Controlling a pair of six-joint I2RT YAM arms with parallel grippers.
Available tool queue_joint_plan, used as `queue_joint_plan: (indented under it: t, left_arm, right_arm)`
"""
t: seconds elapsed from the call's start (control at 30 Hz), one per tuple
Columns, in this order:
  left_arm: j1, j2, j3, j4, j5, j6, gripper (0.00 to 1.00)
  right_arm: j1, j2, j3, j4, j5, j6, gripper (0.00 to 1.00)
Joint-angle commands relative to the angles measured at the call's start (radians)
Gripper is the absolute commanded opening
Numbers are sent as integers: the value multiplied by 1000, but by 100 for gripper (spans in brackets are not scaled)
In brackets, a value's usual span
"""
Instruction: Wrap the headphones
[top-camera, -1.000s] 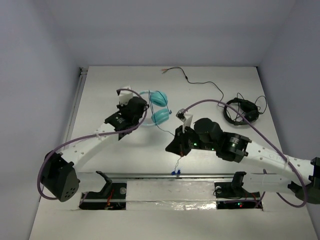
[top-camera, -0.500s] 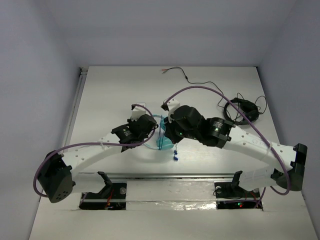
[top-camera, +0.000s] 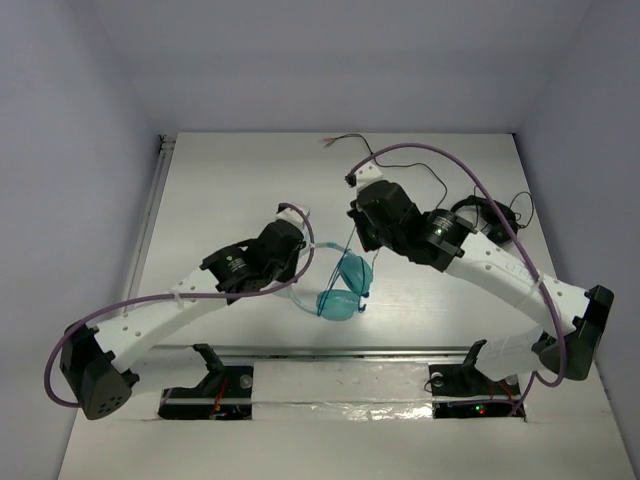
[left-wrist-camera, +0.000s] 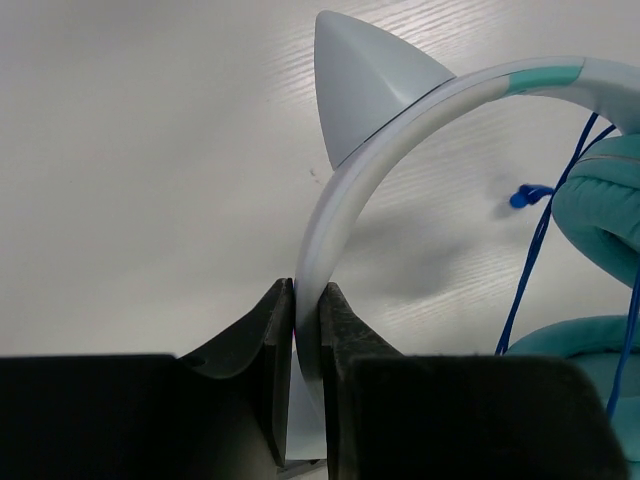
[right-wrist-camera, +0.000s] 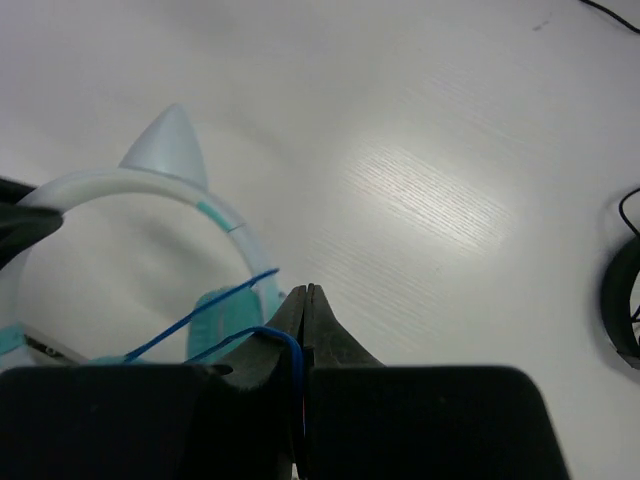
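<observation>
The teal headphones (top-camera: 345, 290) hang between my two grippers at mid-table, cups low, and seem lifted off the surface. My left gripper (top-camera: 303, 262) is shut on the pale headband (left-wrist-camera: 400, 120), just below one pointed ear (left-wrist-camera: 365, 85); a teal cup (left-wrist-camera: 610, 200) and the thin blue cable (left-wrist-camera: 530, 270) hang to its right. My right gripper (top-camera: 357, 243) is behind the cups. In the right wrist view it (right-wrist-camera: 308, 300) is shut on the blue cable (right-wrist-camera: 200, 315), which loops back toward a cup (right-wrist-camera: 225, 310) under the headband (right-wrist-camera: 130, 185).
Black headphones (top-camera: 485, 220) lie at the right, also at the right wrist view's edge (right-wrist-camera: 625, 300). Their black cable (top-camera: 400, 165) trails along the back toward a red-tipped plug. A metal rail (top-camera: 340, 350) runs along the near edge.
My left gripper has carried the headphones nearer and to the right. My right gripper has swung from the near side over to behind the cups, drawing the blue cable with it.
</observation>
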Motion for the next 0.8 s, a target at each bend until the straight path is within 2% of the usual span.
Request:
queue_joint_plan:
  t: [0.0,0.13,0.3,0.47,0.57,0.67,0.77]
  left_arm:
    - [-4,-60,36,47,107,47,0]
    - [-4,-88,64,36,154,31,0]
    - [-4,-122,90,48,185,32,0]
    - [5,-164,133,57,165,8,0]
    - [14,-178,159,80,185,0,0]
    - [14,-178,191,105,202,-5,0]
    - [14,-172,234,125,205,-11,0]
  right_arm:
    - [-67,5,-18,75,66,-11,0]
    - [-142,20,-87,161,14,21,0]
    - [-253,-12,-196,315,-148,66,11]
    - [-300,-92,-293,444,-289,124,12]
    - [-327,-130,-395,581,-398,161,12]
    - [-337,-146,-497,789,-527,193,13]
    - [-337,-141,-563,887,-607,211,17]
